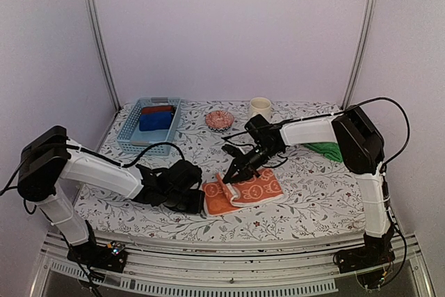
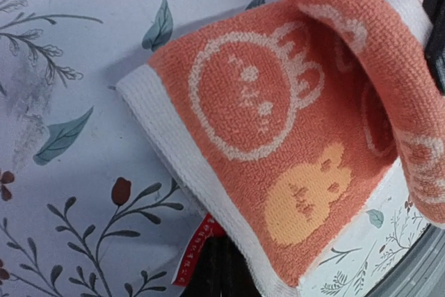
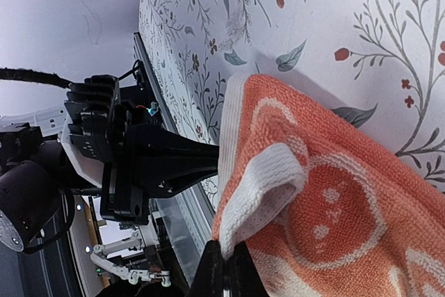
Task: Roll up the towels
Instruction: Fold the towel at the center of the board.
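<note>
You have two towels here: one orange towel and one green towel. You also have one blue basket, two cloth rolls, namely one blue roll and one dark red roll, one pink bowl and one cream cup.

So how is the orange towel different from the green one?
The orange towel has white rabbit prints; the green towel looks plain. The orange towel lies at the front middle with one edge lifted, pinched by the right gripper; the green towel lies untouched at the right, partly hidden behind the right arm. Both are cloths on the flowery table.
</note>
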{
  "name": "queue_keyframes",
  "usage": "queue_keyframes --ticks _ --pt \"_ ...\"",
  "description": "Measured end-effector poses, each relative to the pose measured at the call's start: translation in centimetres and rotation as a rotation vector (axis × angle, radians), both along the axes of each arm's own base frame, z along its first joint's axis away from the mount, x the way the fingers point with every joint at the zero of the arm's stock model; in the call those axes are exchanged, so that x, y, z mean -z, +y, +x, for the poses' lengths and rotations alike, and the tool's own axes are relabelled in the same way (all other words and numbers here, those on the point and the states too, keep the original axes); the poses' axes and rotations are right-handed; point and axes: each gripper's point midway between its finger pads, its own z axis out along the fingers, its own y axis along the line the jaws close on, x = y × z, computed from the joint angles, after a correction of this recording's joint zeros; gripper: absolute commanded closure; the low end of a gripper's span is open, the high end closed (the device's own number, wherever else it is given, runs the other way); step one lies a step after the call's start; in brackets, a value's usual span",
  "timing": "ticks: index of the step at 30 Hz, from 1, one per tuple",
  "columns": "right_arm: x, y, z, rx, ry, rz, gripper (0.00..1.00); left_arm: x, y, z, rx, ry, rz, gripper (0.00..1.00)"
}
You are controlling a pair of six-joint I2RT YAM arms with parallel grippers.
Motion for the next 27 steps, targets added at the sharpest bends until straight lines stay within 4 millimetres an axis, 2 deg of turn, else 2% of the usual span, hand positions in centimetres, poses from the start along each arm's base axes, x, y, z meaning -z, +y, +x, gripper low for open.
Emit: queue_keyframes --ticks 14,22,25,27 --pt "-0.5 3.3 -1.2 0.0 0.002 0.02 0.98 0.0 0.2 -0.1 -0.026 -0.011 -0.038 1.0" --pt "0.4 3.7 -1.3 0.013 -0.027 -0.019 0.97 0.0 0.2 -0.1 -0.035 -0.017 -0.052 1.0" --pt "0.6 3.7 -1.0 0.023 -0.043 -0.027 0.93 -0.1 0.5 -0.1 -0.04 -0.021 -0.054 1.0" --pt "0.6 3.8 -0.9 0.021 -0.05 -0.021 0.84 -0.1 0.6 -0.1 -0.042 -0.024 -0.052 1.0"
